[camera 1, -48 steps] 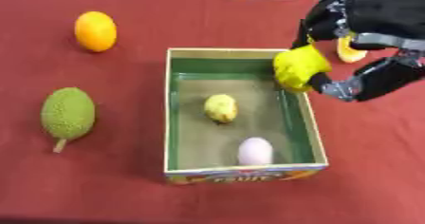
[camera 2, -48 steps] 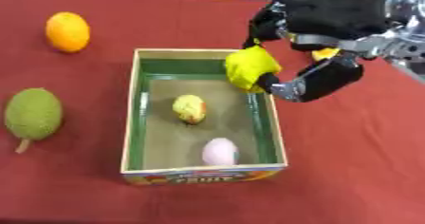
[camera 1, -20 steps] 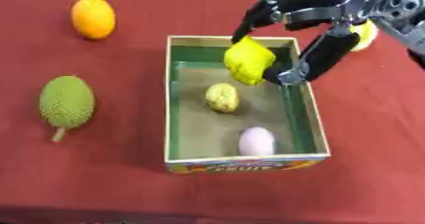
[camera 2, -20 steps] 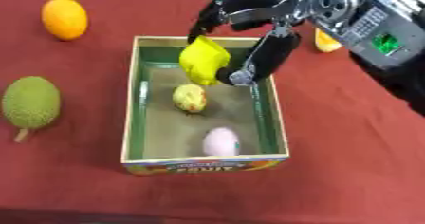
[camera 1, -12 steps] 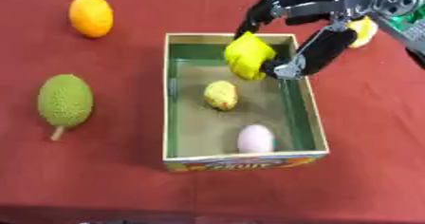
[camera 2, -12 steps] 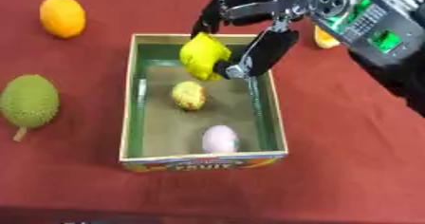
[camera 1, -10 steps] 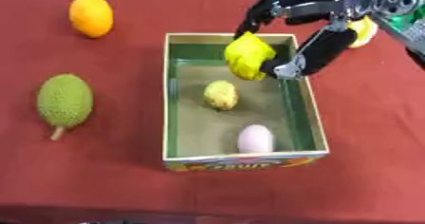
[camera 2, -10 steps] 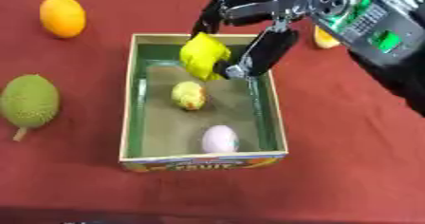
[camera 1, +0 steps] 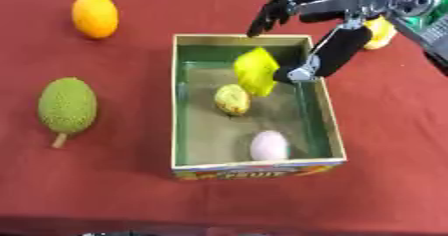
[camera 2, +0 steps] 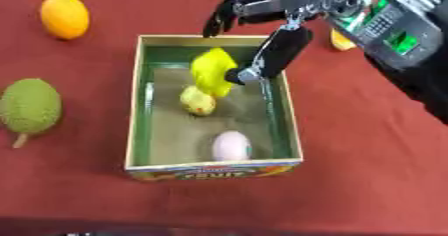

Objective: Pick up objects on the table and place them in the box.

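My right hand [camera 1: 337, 45] hangs open over the far right part of the box [camera 1: 328, 120], fingers spread up and away, thumb pointing down. A bright yellow object [camera 1: 255, 71] sits just below the fingers, inside the box near its far end, with only the thumb tip beside its right edge. A yellow-green fruit [camera 1: 232, 99] and a pale pink egg-shaped thing [camera 1: 269, 145] lie on the box floor. An orange fruit [camera 1: 94, 15] and a green bumpy fruit [camera 1: 66, 105] rest on the red cloth left of the box. My left hand shows in no view.
Another yellow thing [camera 1: 381, 32] lies on the cloth behind my right arm, right of the box. The red cloth [camera 1: 105, 180] stretches bare in front of the box.
The right hand has opened: its fingers lifted off the yellow object, which now sits lower in the box. The other fruits have not moved.
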Controlling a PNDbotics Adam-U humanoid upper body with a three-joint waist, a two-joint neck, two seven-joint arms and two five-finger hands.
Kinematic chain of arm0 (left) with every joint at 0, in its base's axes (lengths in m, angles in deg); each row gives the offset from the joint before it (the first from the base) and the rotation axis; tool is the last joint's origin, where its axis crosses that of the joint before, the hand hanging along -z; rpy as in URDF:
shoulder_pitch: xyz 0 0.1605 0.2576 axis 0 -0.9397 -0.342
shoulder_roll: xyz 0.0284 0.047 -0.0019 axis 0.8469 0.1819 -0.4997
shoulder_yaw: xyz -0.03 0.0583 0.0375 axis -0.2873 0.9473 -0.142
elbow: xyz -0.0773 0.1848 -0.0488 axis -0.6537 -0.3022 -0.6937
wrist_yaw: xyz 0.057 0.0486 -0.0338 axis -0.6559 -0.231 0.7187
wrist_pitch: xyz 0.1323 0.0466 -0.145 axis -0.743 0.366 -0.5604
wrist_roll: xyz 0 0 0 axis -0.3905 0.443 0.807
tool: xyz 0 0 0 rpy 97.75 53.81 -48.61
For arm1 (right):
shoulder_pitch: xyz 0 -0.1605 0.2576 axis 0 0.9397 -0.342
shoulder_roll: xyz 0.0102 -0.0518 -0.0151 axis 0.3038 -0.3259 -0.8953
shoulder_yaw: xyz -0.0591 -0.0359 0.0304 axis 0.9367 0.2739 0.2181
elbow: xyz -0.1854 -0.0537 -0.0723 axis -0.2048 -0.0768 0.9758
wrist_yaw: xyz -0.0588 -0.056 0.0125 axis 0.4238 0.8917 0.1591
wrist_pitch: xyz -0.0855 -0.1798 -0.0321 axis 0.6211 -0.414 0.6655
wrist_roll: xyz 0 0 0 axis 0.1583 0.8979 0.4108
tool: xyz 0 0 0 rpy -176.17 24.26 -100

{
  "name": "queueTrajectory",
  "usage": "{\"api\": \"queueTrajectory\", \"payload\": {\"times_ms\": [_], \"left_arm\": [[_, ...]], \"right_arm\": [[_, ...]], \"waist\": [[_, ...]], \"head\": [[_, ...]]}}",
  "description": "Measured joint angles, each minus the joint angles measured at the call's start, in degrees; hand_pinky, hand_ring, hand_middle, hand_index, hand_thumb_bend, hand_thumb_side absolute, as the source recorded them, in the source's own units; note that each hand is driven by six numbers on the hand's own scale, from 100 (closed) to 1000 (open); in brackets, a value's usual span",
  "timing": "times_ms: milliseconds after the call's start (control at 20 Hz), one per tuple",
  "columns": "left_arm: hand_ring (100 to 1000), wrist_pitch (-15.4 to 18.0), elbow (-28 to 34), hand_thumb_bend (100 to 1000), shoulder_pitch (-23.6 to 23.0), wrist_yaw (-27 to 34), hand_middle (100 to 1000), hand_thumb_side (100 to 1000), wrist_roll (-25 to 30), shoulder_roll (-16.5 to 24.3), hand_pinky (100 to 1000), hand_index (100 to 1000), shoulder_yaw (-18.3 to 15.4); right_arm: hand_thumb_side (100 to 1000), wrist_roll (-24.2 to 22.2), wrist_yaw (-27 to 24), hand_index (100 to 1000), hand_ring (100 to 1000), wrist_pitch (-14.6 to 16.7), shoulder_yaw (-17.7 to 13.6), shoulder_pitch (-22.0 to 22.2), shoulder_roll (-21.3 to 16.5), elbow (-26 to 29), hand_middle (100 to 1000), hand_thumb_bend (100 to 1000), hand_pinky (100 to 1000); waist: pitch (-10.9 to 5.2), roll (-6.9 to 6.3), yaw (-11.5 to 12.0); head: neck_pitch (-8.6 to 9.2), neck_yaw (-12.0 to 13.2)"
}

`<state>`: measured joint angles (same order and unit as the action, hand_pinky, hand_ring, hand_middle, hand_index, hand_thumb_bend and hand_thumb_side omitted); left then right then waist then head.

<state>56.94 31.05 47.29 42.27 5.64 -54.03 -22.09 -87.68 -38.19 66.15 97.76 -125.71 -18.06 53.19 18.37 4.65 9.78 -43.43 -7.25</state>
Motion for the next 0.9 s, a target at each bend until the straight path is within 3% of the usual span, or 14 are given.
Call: {"api": "queueTrajectory", "payload": {"times_ms": [350,500,700,750,800,900], "left_arm": [[602,-0.07,0.0,100,0.0,0.0,576,511,0.07,0.0,746,804,0.0],[601,-0.08,0.0,100,0.0,0.0,575,510,0.08,0.0,745,804,-0.01],[601,-0.09,0.0,100,-0.07,0.0,574,511,0.04,0.0,745,804,-0.05],[601,-0.1,0.0,100,-0.08,0.0,574,501,-0.02,0.0,745,804,-0.06],[601,-0.11,0.0,100,-0.08,0.0,574,512,-0.1,0.0,745,804,-0.08],[601,-0.12,0.0,100,-0.08,-0.02,574,513,-0.19,0.0,745,804,-0.1]], "right_arm": [[299,-0.54,0.99,972,893,1.86,-0.51,0.19,0.0,-0.78,859,352,867],[334,0.22,0.98,951,882,2.05,-1.46,0.95,-0.14,-0.91,832,334,854],[365,3.15,0.78,923,857,1.47,-4.59,3.71,-2.69,-0.34,821,306,828],[336,4.21,0.71,919,847,1.19,-5.77,4.91,-3.83,0.01,822,254,819],[382,5.34,0.56,920,842,0.84,-7.12,6.25,-5.09,0.36,825,311,815],[389,7.8,0.31,920,833,0.02,-9.94,9.23,-7.65,0.81,820,317,807]], "waist": [[0.0,-0.29,-0.31],[0.0,-0.31,-0.4],[0.41,-0.44,-0.74],[0.58,-0.54,-0.86],[0.74,-0.67,-0.99],[1.11,-0.93,-1.18]], "head": [[-0.41,0.0],[-0.41,0.01],[-0.36,0.14],[-0.3,0.24],[-0.14,0.37],[0.26,0.65]]}}
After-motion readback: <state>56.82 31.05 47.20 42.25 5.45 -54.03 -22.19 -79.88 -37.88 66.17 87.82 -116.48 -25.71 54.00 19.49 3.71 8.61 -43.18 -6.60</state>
